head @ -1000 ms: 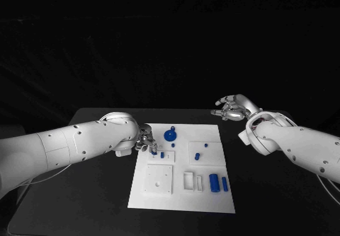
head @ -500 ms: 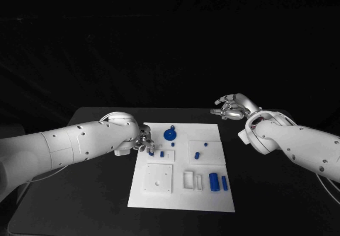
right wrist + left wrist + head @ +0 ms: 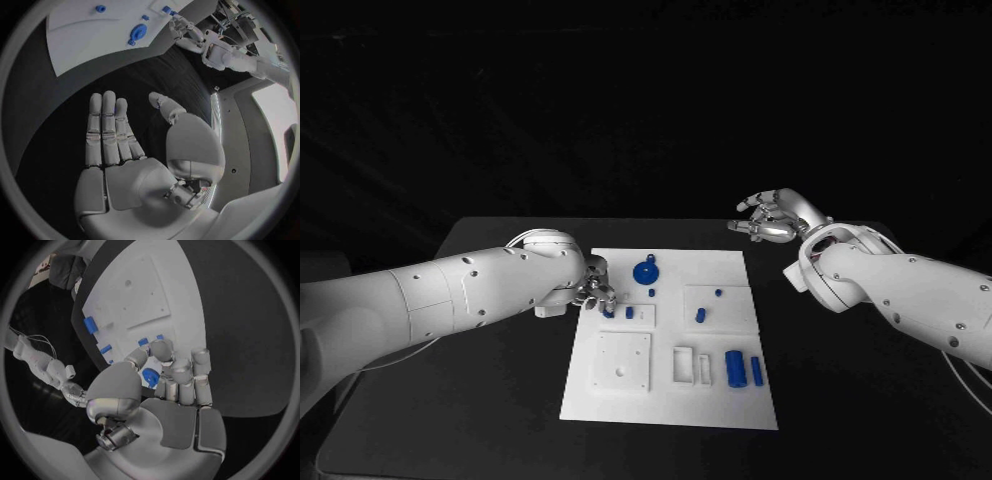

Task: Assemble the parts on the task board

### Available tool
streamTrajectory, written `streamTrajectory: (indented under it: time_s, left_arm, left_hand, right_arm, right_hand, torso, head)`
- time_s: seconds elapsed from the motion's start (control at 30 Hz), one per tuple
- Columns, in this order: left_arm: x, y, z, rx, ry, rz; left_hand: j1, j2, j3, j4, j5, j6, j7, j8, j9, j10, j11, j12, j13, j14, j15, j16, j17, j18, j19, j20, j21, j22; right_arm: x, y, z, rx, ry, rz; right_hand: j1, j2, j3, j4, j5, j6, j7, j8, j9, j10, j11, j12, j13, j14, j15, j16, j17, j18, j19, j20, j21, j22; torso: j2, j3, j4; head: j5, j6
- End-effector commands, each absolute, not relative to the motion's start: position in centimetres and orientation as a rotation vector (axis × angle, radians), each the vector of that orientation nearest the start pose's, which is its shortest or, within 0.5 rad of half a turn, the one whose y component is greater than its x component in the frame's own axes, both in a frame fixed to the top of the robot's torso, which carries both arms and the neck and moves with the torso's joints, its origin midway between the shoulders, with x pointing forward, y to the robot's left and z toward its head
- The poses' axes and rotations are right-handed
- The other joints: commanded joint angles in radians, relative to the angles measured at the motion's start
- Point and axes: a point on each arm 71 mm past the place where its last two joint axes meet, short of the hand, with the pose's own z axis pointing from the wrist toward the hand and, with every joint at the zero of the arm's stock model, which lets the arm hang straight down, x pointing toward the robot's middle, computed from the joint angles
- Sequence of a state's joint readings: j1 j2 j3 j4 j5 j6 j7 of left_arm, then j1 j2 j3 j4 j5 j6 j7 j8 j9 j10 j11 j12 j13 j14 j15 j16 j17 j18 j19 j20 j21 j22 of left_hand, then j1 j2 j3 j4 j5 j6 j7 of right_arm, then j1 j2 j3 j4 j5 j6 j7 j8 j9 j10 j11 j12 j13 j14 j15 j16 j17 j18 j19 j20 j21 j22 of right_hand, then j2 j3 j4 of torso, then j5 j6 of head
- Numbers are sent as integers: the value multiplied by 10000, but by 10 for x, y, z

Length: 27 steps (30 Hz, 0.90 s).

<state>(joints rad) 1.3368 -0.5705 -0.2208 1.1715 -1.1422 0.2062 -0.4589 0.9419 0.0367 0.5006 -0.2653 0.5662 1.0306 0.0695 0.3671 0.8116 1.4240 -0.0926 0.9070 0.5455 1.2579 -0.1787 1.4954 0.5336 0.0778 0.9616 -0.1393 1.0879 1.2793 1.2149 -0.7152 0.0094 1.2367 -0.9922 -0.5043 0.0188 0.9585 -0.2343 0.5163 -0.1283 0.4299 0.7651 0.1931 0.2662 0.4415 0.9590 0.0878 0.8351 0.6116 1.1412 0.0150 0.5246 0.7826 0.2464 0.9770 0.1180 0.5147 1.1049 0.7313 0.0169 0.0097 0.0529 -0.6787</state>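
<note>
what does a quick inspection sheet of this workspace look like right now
surface: black table, bare around the board
job's things: white task board mid-table; small blue parts on it, incl. a round blue part near the far edge and two blue cylinders near the front right
clutter: nothing seen
hands: left hand at the board's left edge, fingers curled round a small blue part; right hand raised off the board's far right corner, holding nothing
cables: thin cable under the left arm
surroundings: dark backdrop
</note>
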Motion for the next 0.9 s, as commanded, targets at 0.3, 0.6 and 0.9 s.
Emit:
streamTrajectory:
  time_s: [0.3,0.6,0.9]
  left_arm:
    - [539,187,-235,264,23288,-2049]
    - [539,186,-235,348,23361,-2094]
    - [538,185,-236,408,23415,-2116]
  left_hand:
    - [35,89,351,-279,987,540,-496,13,130,34,4,68,-23,49,-169,35,16,-96,67,-1213,51,10]
    - [31,89,356,-279,970,537,-495,0,148,28,4,80,-35,46,-169,31,15,-96,69,-1214,49,11]
    - [56,49,375,-282,941,541,-499,-20,184,19,0,103,-59,46,-171,32,17,-92,71,-1217,45,14]
  right_arm:
    - [547,-232,-169,3687,14826,7715]
    - [548,-231,-169,3680,14833,7721]
    - [548,-231,-169,3682,14837,7719]
  right_hand:
    - [-39,76,-40,-18,51,90,10,36,-13,-267,-36,70,-18,46,-8,-55,23,154,2,-3,-37,15]
    - [-41,76,-40,-15,51,90,10,37,-15,-269,-35,74,-24,48,-8,-62,30,154,3,-3,-40,18]
    - [-44,76,-41,-13,51,89,10,38,-17,-270,-35,77,-29,51,-8,-70,38,154,5,-2,-44,20]
  torso:
    - [-2,8,2]
    - [-2,8,2]
    - [-4,5,6]
  head:
    - [-14,-2]
    - [-16,-21]
    - [-16,-32]
